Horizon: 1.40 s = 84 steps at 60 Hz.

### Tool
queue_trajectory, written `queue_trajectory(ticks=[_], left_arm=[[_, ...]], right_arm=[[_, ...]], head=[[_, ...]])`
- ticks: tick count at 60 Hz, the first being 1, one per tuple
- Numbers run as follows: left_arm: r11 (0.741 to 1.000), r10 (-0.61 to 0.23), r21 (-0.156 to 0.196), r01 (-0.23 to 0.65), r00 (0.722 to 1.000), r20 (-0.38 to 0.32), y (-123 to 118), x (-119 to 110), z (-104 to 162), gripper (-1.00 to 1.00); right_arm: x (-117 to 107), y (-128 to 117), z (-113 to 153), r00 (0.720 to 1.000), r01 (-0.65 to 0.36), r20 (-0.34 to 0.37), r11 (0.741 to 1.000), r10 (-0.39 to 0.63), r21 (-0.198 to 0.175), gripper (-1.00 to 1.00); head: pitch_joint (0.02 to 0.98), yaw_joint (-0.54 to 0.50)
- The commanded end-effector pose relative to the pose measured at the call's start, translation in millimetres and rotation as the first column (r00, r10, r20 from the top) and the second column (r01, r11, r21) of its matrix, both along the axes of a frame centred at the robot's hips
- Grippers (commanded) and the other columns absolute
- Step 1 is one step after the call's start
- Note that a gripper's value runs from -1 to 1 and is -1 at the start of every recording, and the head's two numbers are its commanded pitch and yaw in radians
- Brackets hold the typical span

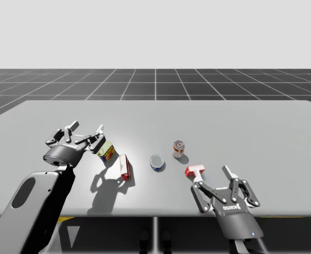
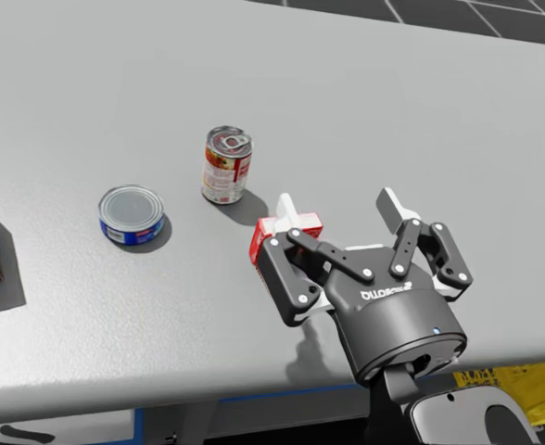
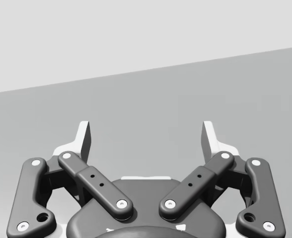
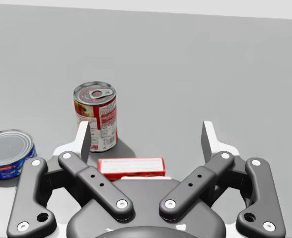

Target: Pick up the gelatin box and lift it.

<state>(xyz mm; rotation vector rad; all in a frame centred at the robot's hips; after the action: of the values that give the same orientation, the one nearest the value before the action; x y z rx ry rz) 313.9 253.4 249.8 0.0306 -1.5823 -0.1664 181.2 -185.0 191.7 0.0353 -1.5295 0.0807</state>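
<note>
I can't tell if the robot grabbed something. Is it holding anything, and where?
Nothing is held. The right gripper is open, and the red box lies below its fingers, touched by neither. The left gripper is open too.

The left gripper (image 1: 87, 128) and right gripper (image 2: 338, 206) match: dark grey bodies, black link bars (image 2: 333, 260) with pale round screws (image 2: 366, 273), white fingers (image 2: 390, 204). The right's domed wrist (image 2: 398, 329) carries white lettering and a blue dot. The left arm (image 1: 36, 203) is light grey on top with a black side.

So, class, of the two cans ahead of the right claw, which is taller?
The red can, standing upright just beyond the small red box; the blue can beside it is short and flat.
</note>
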Motion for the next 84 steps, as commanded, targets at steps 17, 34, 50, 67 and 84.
queue_trajectory(ticks=[17, 34, 50, 67, 84], left_arm=[[1.0, 0.008, -0.001, -0.008, 1.0, 0.002, 1, 1, 0, -1.0], [1.0, 0.012, -0.001, -0.012, 1.0, 0.003, 1, 1, 0, -1.0], [1.0, 0.012, 0.0, -0.012, 1.0, 0.003, 2, 1, 0, -1.0], [1.0, 0.013, 0.003, -0.013, 1.0, 0.004, 1, 1, -1, -1.0], [1.0, 0.012, 0.006, -0.012, 1.0, 0.002, 1, 2, -2, -1.0]], right_arm=[[11, 19, -53, 0.984, 0.029, -0.175, 0.999, -0.033, -0.022, -1.0], [36, 20, -70, 0.98, 0.065, -0.182, 0.995, -0.077, -0.071, -1.0], [54, 22, -70, 0.962, 0.063, -0.265, 0.998, -0.068, -0.027, -1.0], [52, 24, -73, 0.967, 0.057, -0.244, 0.997, -0.069, -0.058, 1.0], [49, 23, -74, 0.967, 0.061, -0.244, 0.996, -0.074, -0.058, 0.98]], head=[[0.893, -0.28], [0.892, -0.28], [0.884, -0.28], [0.79, -0.28], [0.571, -0.31]])
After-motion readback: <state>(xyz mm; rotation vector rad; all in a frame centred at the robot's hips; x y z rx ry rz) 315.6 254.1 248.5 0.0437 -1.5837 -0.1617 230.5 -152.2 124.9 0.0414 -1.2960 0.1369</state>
